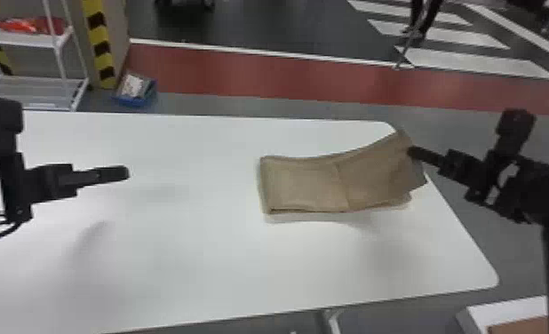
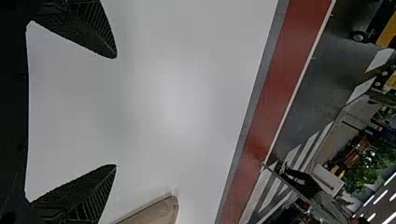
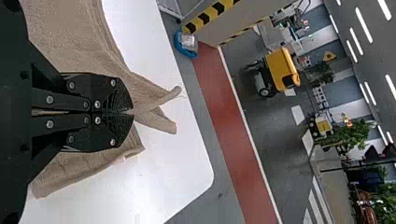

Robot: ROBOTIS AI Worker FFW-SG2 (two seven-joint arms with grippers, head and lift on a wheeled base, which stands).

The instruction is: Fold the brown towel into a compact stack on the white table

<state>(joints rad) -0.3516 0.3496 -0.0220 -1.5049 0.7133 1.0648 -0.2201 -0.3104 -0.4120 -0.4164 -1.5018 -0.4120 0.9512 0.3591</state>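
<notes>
At the far left, beyond the worktop (image 1: 189,266), stands a white rack (image 1: 33,42) with something red (image 1: 29,25) on its upper shelf, perhaps a bag, though it is too blurred to be sure. Just right of it is a pillar (image 1: 100,44) striped yellow and black.

The left gripper (image 1: 120,172) comes in from the left edge and hangs over the left part of the white worktop, well apart from the towel. In the left wrist view its jaws are spread wide, with only air between them. Beyond the worktop's far edge, a blue bin (image 1: 132,102) sits on the floor with pale stuff in it.

The brown towel (image 1: 304,182) lies on the right part of the worktop, folded into a long band. Its left part rests flat, with layered edges showing; its right part rises in a slope, with the raised end at the worktop's right edge.

There the right gripper (image 1: 411,152) has that end. In the right wrist view its jaws are clenched on the cloth, which drapes to both sides of them and sticks out past their tips in two flaps.

Farthest right, below the level of the worktop, is a white box (image 1: 504,306).
</notes>
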